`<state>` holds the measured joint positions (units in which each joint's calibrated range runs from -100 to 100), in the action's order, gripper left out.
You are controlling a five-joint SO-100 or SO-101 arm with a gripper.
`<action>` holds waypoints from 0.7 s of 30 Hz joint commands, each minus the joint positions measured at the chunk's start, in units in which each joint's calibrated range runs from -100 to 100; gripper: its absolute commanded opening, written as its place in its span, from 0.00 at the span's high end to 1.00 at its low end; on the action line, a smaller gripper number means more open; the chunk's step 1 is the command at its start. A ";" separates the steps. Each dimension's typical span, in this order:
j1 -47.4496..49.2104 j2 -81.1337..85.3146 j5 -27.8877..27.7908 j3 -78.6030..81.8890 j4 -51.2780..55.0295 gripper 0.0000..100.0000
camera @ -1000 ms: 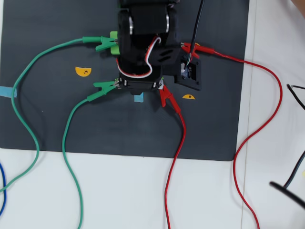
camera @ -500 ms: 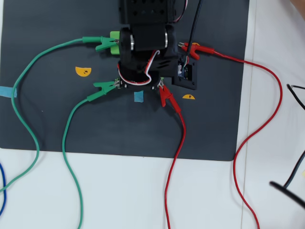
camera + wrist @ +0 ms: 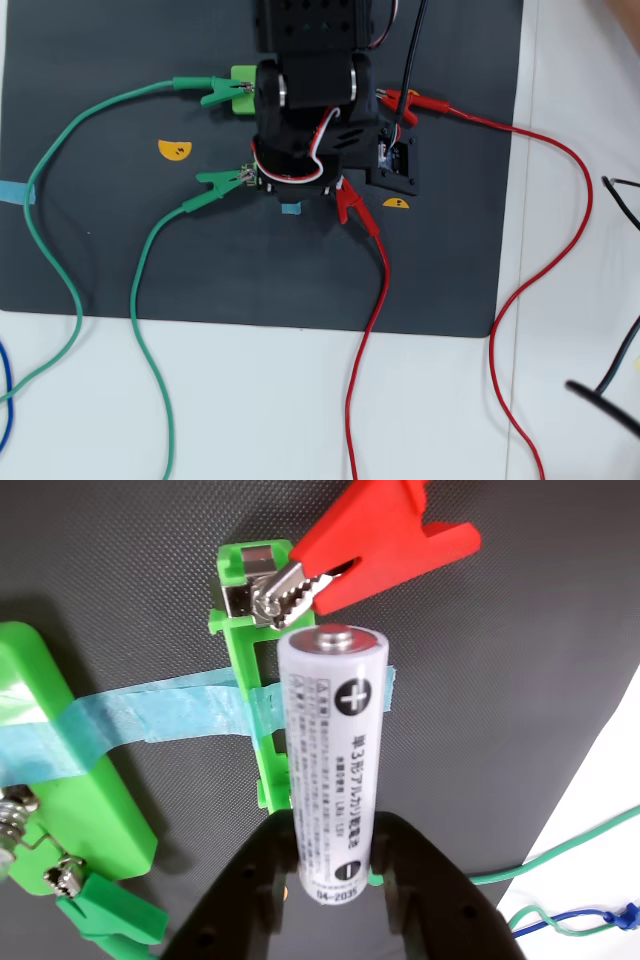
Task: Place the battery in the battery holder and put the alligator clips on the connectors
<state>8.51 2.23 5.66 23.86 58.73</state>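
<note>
Your white tabletop (image 3: pixel 560 60) carries a dark mat (image 3: pixel 100 250), and the black arm (image 3: pixel 310 90) hangs over the mat's upper middle in the overhead view, hiding most of what sits beneath it. Green wires (image 3: pixel 60 260) run off to the left and red wires (image 3: pixel 375 330) to the right and bottom.

In the wrist view, a wide green block (image 3: pixel 60 780) lies at the left, strapped by blue tape (image 3: pixel 150 720) that also crosses the battery holder (image 3: pixel 250 680). A red clip (image 3: pixel 375 545) bites the metal tab (image 3: pixel 245 590) at the holder's far end. A green clip (image 3: pixel 105 910) sits at the block's near corner by its screws.

Your pincer (image 3: pixel 330 865) is pinching the battery (image 3: pixel 330 760) near its minus end. The battery stands tilted above the holder, plus end toward the red clip, not seated in the frame.
</note>
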 commanded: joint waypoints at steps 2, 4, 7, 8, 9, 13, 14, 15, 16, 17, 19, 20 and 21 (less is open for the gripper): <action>-0.79 -2.10 -0.11 -0.44 -0.67 0.99; -0.48 -3.63 -0.06 -0.52 -0.67 0.99; -0.69 -4.48 -0.06 -0.52 -0.67 0.99; -0.89 -4.31 -0.06 -0.61 -0.67 0.99; -0.99 -4.14 -0.11 -0.61 -0.67 0.99; -1.09 -4.14 -0.11 -0.52 -0.67 0.99; -1.09 -4.14 -0.11 -0.52 -0.67 0.99; -1.09 -4.14 -0.11 -0.52 -0.67 0.99; -1.19 -4.14 -0.11 -0.52 -0.67 0.99; -1.19 -4.14 -0.11 -0.52 -0.67 0.99; -1.19 -4.14 -0.11 -0.52 -0.67 0.99; -1.70 -4.14 -0.16 -0.52 -0.67 0.99; -2.30 -4.14 -0.16 -0.61 -0.76 0.99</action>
<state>7.84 -2.48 5.66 23.86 58.56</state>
